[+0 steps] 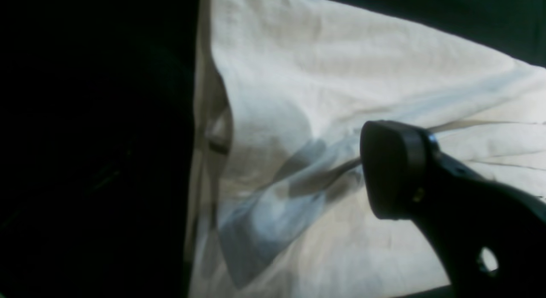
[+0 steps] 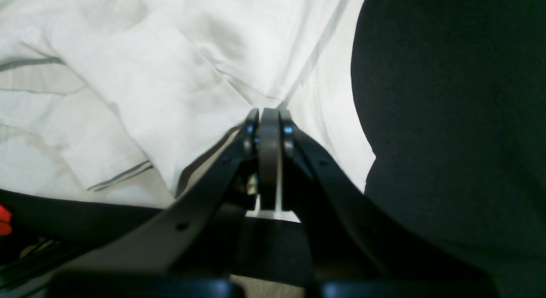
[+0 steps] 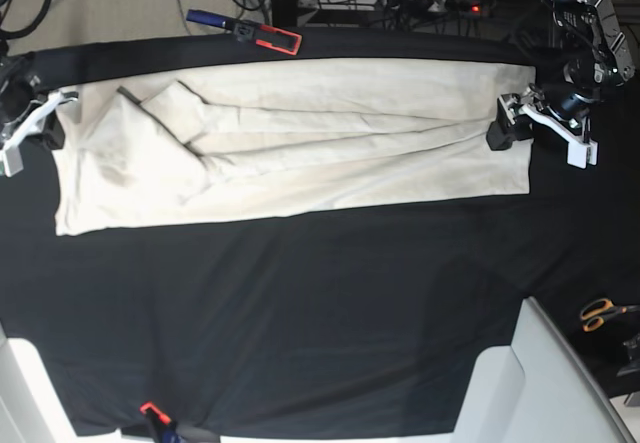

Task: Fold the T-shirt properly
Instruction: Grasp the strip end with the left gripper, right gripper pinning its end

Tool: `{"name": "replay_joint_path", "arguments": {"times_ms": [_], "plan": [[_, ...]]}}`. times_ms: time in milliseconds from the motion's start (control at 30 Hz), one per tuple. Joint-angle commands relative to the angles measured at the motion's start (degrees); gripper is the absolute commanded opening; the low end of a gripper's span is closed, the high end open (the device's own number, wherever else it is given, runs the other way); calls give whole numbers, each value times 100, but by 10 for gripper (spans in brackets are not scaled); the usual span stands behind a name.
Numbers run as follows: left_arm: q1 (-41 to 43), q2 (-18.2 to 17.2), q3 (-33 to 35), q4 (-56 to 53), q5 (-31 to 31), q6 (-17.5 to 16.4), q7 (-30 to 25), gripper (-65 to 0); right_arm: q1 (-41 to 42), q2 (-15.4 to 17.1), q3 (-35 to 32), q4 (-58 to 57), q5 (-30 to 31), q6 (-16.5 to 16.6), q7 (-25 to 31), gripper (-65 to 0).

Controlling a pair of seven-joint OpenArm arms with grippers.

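The cream T-shirt (image 3: 300, 153) lies stretched lengthwise across the black table cloth (image 3: 300, 313), with long creases running between the two grippers. My right gripper (image 3: 58, 115) is at the shirt's left end. In the right wrist view its fingers (image 2: 268, 118) are pressed together on a pinch of the T-shirt (image 2: 149, 76). My left gripper (image 3: 497, 131) is at the shirt's right edge. In the left wrist view only one black finger (image 1: 392, 170) shows, and the T-shirt's (image 1: 341, 76) creases converge on it.
A red and black clamp (image 3: 268, 35) with a blue and black handle lies at the table's back edge. Orange-handled scissors (image 3: 600, 313) lie at the right. A white panel (image 3: 520, 383) sits at the front right, and a red clamp (image 3: 150, 411) at the front edge.
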Motion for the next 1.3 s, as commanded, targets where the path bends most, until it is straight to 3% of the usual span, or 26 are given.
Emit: {"name": "replay_joint_path", "arguments": {"times_ms": [0,67,200,267,633,733,833,1067,1167,1267], "plan": [[21,4,23,19,60,-10,204,-23,30,103,45,65,48,21,118,-648],[21,30,23,19,60,-10,204,-63,39,103,45,65,48,21,118,-648],[12,92,23,-8,60,-10,204,-201,48,103,45,65,48,21,118,-648],[12,110,23,-8,60,-10,204,-234,48,103,45,65,48,21,118,-648],[-102,92,23,-34,60,-10,204,-255,39,103,45,56,48,21,118,-648],[-111,110,23,-34,60,-10,196,-390,39,103,45,56,48,21,118,-648],[-172,118,23,-34,69,-10,196,-650,30,103,45,56,48,21,118,-648],[-128,250,23,810,1018,-10,196,-650,48,103,45,47,48,21,118,-648],[56,540,49,1566,1546,434,196,-650,92,103,45,-129,48,21,118,-647],[223,848,594,2216,2073,830,196,-650,197,94,45,-340,48,21,118,-647]]}}
